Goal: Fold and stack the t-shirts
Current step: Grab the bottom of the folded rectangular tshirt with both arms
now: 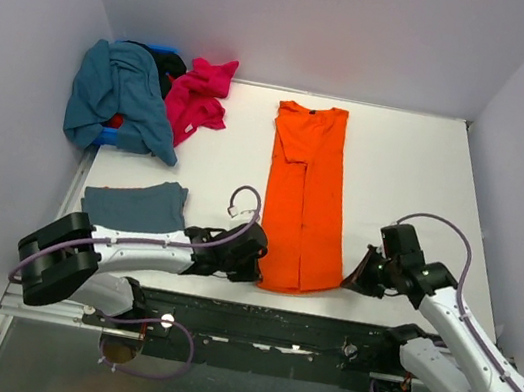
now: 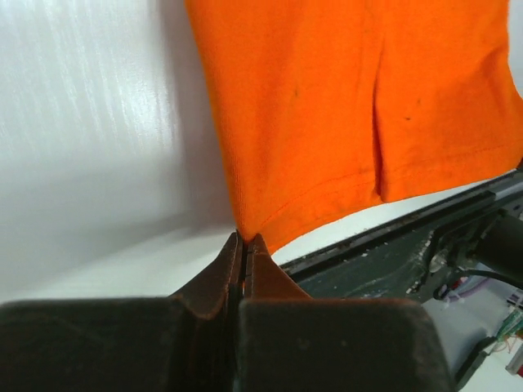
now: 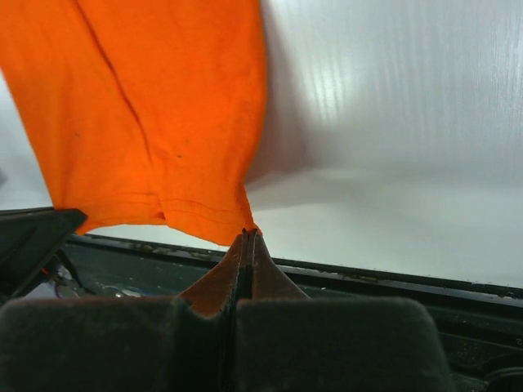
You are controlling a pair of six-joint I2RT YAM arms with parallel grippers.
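A loose heap fills the far-left corner of the white counter. In it a teal t-shirt is draped over a blue container that is mostly hidden, and a magenta-pink t-shirt lies crumpled just to its right. A slate blue-grey t-shirt lies folded flat at the near left, beside the left arm. All of these lie apart from the orange t-shirt, which is stretched along the middle of the counter as a long narrow strip, collar far and hem near. The left end effector is pinched fully together on the hem's near-left corner. The right end effector is clamped just as tightly on the near-right corner. A dark rail runs along the counter's near edge, just nearer than both corners.
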